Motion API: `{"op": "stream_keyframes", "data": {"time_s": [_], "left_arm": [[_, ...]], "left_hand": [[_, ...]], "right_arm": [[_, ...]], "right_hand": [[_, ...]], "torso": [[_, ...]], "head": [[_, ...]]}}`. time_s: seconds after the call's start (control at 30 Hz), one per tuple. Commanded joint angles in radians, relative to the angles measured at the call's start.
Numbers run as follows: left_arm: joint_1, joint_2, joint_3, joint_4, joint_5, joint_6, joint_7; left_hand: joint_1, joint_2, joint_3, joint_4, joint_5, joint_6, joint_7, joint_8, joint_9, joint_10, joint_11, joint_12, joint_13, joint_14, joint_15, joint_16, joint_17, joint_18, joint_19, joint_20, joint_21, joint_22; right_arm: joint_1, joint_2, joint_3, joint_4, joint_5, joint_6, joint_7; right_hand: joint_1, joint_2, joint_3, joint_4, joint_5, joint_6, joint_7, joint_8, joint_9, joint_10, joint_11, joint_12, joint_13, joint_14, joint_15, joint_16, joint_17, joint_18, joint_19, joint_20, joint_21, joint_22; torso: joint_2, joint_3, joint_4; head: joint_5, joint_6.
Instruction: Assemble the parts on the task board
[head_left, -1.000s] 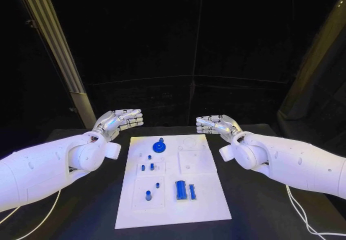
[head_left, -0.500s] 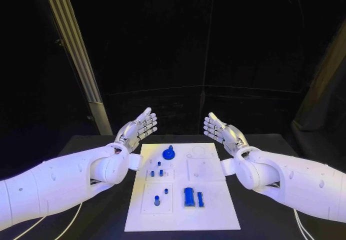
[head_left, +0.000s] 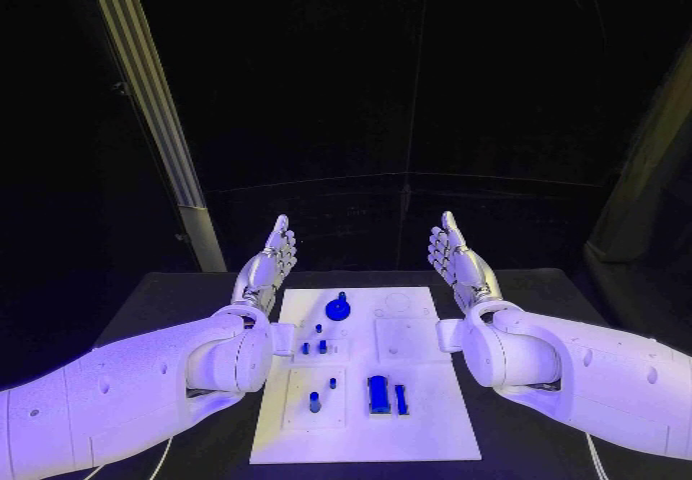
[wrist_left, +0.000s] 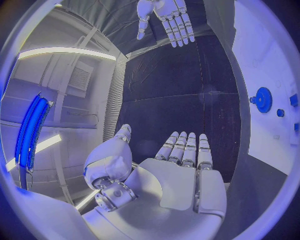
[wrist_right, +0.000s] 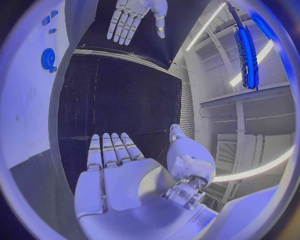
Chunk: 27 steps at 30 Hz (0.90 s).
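Black desk (head_left: 188, 300) stretches under me, with the white task board (head_left: 418, 420) lying in its middle as my landmark. Just off the board's far left corner my left hand (head_left: 268, 262) stands raised, fingers straight and together, palm turned inward, holding nothing. Just off the board's far right corner my right hand (head_left: 456, 258) mirrors it, flat and extended, likewise holding nothing. Both hands are clear of the board and touch none of its pieces. On the board, a blue gear (head_left: 338, 307) sits near the far edge, left of centre. Small blue pegs (head_left: 313, 347) stand in the board's left half around its middle, and another peg (head_left: 315, 402) stands nearer my body. Two upright blue blocks (head_left: 384, 394) stand side by side toward the board's near edge, right of that peg.
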<state>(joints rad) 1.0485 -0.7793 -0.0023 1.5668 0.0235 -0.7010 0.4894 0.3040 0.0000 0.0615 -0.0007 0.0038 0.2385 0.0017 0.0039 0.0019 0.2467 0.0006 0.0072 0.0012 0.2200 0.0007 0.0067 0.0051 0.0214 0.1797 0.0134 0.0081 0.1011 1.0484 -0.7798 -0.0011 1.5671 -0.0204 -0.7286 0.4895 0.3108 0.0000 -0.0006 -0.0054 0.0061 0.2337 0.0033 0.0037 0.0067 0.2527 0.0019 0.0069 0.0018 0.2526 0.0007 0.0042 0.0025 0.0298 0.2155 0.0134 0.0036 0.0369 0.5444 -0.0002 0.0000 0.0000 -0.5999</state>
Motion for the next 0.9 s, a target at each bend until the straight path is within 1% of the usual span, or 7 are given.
{"op": "stream_keyframes", "data": {"time_s": [0.03,0.47,0.53,0.57,0.63,0.67,0.9], "left_arm": [[0.001,-0.001,0.002,0.003,-0.023,-0.069,0.031],[0.001,-0.001,0.002,0.003,-0.023,-0.069,0.031],[0.001,-0.001,0.002,0.003,-0.023,-0.069,0.031],[0.001,-0.001,0.002,0.003,-0.023,-0.069,0.031],[0.001,-0.001,0.002,0.003,-0.023,-0.069,0.031],[0.001,-0.001,0.002,0.003,-0.023,-0.069,0.031],[0.001,-0.001,0.002,0.003,-0.023,-0.069,0.031]], "left_hand": [[-0.1,0.0,-0.061,0.001,-0.004,-0.078,-0.002,-0.004,-0.002,-0.081,-0.001,-0.007,-0.001,-0.072,-0.001,-0.007,-0.005,-0.021,-0.059,-0.013,-0.008,-0.101],[-0.183,0.0,-0.061,0.001,-0.004,-0.143,-0.002,-0.004,-0.002,-0.147,-0.001,-0.007,-0.001,-0.13,-0.001,-0.007,-0.005,-0.021,-0.104,-0.013,-0.008,-0.101],[-0.194,0.0,-0.061,0.001,-0.004,-0.153,-0.002,-0.004,-0.002,-0.157,-0.001,-0.007,-0.001,-0.138,-0.001,-0.007,-0.005,-0.021,-0.18,-0.013,-0.008,-0.101],[-0.195,0.0,-0.061,0.001,-0.004,-0.155,-0.002,-0.004,-0.002,-0.16,-0.001,-0.007,-0.001,-0.141,-0.001,-0.007,-0.005,-0.021,-0.18,-0.013,-0.008,-0.101],[-0.204,0.0,-0.061,0.001,-0.004,-0.16,-0.002,-0.004,-0.002,-0.165,-0.001,-0.007,-0.001,-0.145,-0.001,-0.007,-0.005,-0.021,-0.18,-0.013,-0.008,-0.101],[-0.208,0.0,-0.061,0.001,-0.004,-0.164,-0.002,-0.004,-0.002,-0.168,-0.001,-0.007,-0.001,-0.22,-0.001,-0.007,-0.005,-0.021,-0.18,-0.013,-0.008,-0.101],[-0.304,0.0,-0.061,0.001,-0.004,-0.238,-0.002,-0.004,-0.002,-0.247,-0.001,-0.007,-0.001,-0.22,-0.001,-0.007,-0.005,-0.021,-0.18,-0.013,-0.008,-0.101]], "right_arm": [[0.002,0.0,0.001,0.003,0.02,-0.041,0.031],[0.002,0.0,0.001,0.003,0.02,-0.041,0.031],[0.002,0.0,0.001,0.003,0.02,-0.041,0.031],[0.002,0.0,0.001,0.003,0.02,-0.041,0.031],[0.002,0.0,0.001,0.003,0.02,-0.041,0.031],[0.002,0.0,0.001,0.003,0.02,-0.041,0.031],[0.002,0.0,0.001,0.003,0.02,-0.041,0.031]], "right_hand": [[-0.102,0.0,0.001,0.005,-0.006,-0.076,-0.003,-0.004,-0.007,-0.083,-0.002,-0.007,-0.002,-0.082,-0.001,-0.004,-0.003,-0.03,-0.071,-0.013,-0.004,-0.037],[-0.186,0.0,0.001,0.005,-0.006,-0.14,-0.003,-0.004,-0.007,-0.15,-0.002,-0.007,-0.002,-0.151,-0.001,-0.004,-0.003,-0.03,-0.128,-0.013,-0.004,-0.037],[-0.2,0.0,0.001,0.005,-0.006,-0.152,-0.003,-0.004,-0.007,-0.165,-0.002,-0.007,-0.002,-0.163,-0.001,-0.004,-0.003,-0.03,-0.139,-0.013,-0.004,-0.037],[-0.221,0.0,0.001,0.005,-0.006,-0.234,-0.003,-0.004,-0.007,-0.181,-0.002,-0.007,-0.002,-0.179,-0.001,-0.004,-0.003,-0.03,-0.216,-0.013,-0.004,-0.037],[-0.311,0.0,0.001,0.005,-0.006,-0.234,-0.003,-0.004,-0.007,-0.253,-0.002,-0.007,-0.002,-0.253,-0.001,-0.004,-0.003,-0.03,-0.216,-0.013,-0.004,-0.037],[-0.311,0.0,0.001,0.005,-0.006,-0.234,-0.003,-0.004,-0.007,-0.253,-0.002,-0.007,-0.002,-0.253,-0.001,-0.004,-0.003,-0.03,-0.216,-0.013,-0.004,-0.037],[-0.311,0.0,0.001,0.005,-0.006,-0.234,-0.003,-0.004,-0.007,-0.253,-0.002,-0.007,-0.002,-0.253,-0.001,-0.004,-0.003,-0.03,-0.216,-0.013,-0.004,-0.037]], "torso": [[0.0,0.0002,0.0],[0.0,0.0002,0.0],[0.0,0.0002,0.0],[0.0,0.0002,0.0],[0.0,0.0002,0.0],[0.0,0.0002,0.0],[0.0,0.0002,0.0]], "head": [[0.0,0.0],[0.0,0.0],[0.0,0.0],[0.0,0.0],[0.0,0.0],[0.0,0.0],[0.0,0.0]]}}
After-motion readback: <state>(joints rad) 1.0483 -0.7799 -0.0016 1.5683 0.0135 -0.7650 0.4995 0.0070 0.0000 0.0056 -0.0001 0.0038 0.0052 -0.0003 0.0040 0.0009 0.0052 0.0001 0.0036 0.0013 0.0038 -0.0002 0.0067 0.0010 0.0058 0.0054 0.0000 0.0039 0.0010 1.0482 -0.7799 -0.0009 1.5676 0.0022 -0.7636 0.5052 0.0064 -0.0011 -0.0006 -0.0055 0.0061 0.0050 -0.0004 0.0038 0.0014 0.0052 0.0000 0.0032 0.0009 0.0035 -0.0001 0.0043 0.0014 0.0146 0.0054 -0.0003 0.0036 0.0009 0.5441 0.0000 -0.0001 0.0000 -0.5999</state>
